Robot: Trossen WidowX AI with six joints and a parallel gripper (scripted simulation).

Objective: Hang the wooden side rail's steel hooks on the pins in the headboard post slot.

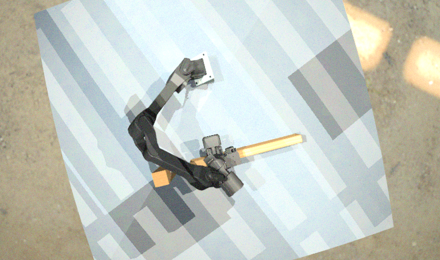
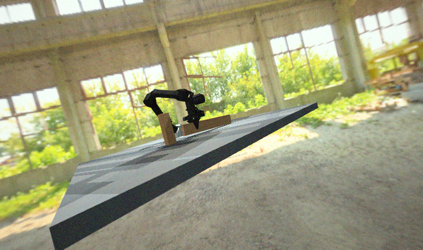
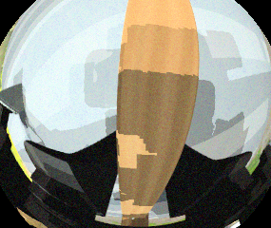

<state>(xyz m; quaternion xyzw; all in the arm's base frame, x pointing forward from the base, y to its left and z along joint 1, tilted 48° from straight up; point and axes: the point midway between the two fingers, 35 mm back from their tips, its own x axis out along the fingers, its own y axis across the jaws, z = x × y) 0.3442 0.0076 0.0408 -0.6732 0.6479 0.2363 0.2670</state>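
Observation:
The wooden rail (image 1: 270, 145) (image 2: 215, 123) (image 3: 159, 95) is a long orange-brown bar, with its far end toward the right in the top view. It stands on its narrow edge at or close to table height; any small gap below is too small to tell. My gripper (image 1: 223, 154) (image 2: 196, 125) (image 3: 142, 133) points down and is shut on the rail, nearer its post end. The upright headboard post (image 1: 160, 178) (image 2: 167, 129) is to the left, with a gap between it and the rail's near end. The steel hooks, the slot and the pins cannot be made out.
The arm (image 1: 175, 163) (image 2: 167, 93) reaches from its white base plate (image 1: 208, 70) around the left and passes over the gap between post and rail. The tabletop (image 1: 259, 91) (image 2: 149, 172) has blue-grey patches and shadows. Its edge shows in the top and exterior views.

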